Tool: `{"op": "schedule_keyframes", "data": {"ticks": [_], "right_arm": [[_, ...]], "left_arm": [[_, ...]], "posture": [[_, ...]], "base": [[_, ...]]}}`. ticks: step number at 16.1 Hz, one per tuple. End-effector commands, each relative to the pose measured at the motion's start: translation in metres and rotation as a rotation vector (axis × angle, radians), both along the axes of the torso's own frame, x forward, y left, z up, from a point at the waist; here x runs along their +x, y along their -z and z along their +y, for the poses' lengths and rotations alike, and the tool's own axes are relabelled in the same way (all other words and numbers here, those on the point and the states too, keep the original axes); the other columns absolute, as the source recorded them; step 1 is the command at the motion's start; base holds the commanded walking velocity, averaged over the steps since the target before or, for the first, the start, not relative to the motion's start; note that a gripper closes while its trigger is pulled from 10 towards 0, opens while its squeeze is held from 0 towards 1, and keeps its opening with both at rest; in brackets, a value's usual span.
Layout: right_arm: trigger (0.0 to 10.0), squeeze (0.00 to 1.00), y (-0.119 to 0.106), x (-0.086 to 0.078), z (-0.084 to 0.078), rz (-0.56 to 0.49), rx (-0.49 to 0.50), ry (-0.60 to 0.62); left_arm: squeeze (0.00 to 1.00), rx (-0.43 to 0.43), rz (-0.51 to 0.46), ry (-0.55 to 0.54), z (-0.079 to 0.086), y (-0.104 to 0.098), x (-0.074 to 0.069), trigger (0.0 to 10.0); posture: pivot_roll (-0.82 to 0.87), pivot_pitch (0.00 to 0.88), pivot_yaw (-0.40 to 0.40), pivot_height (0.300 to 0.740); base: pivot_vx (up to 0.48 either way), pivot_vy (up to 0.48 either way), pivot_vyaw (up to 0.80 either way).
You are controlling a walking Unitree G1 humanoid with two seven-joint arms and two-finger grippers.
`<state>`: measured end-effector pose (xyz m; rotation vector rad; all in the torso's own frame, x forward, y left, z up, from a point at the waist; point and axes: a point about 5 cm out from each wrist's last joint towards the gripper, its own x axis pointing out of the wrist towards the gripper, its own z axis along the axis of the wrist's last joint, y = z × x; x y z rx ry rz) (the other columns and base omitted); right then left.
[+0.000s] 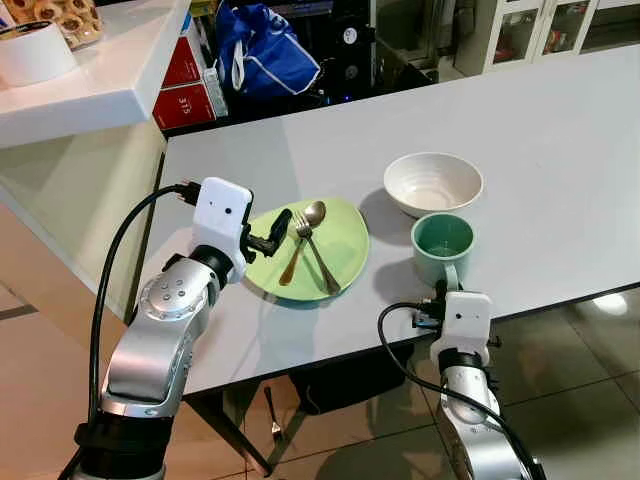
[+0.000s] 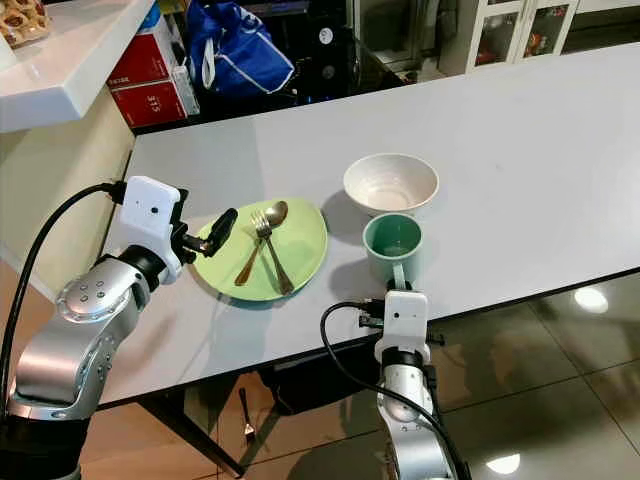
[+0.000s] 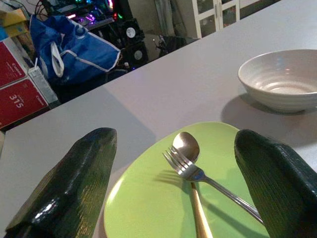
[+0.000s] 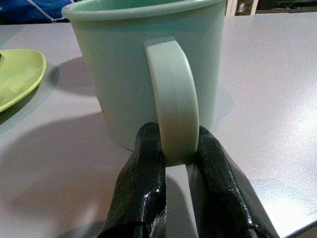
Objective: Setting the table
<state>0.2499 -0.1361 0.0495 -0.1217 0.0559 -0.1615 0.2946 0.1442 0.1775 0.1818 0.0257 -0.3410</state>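
Our right gripper (image 4: 171,148) is clamped on the mug (image 1: 443,245) handle, which points near, toward us. The mug stands right of the green plate (image 1: 345,250); our left gripper (image 1: 272,232) hovers spread at the plate's left rim.

Even, bright indoor light — soft shadows under the dishes, lamp glare on the floor (image 1: 610,303) — all sharp.

A blue bag (image 1: 262,50) sits behind the far edge of the grey surface (image 1: 560,150), beside stacked red boxes (image 1: 185,80). A roll of white tape (image 1: 32,52) rests on the white counter (image 1: 100,90). White glass-fronted cabinets (image 1: 545,28) stand behind.
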Motion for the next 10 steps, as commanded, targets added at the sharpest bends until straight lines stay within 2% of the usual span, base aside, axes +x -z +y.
{"op": "schedule_keyframes", "data": {"ticks": [1,10], "right_arm": [[0.0,0.00,0.0134,-0.0037,-0.0015,0.074,0.006,0.013],[0.0,0.00,0.0117,0.0007,-0.0035,0.059,-0.005,-0.008]], "left_arm": [[0.00,0.006,-0.011,-0.001,0.0013,-0.0046,0.0004,10.0],[0.00,0.001,-0.009,-0.003,-0.0006,-0.0018,0.0007,10.0]], "posture": [[0.16,0.000,0.156,0.740],[0.15,0.000,0.142,0.740]], "base": [[0.000,0.000,0.00],[0.000,0.000,0.00]]}}
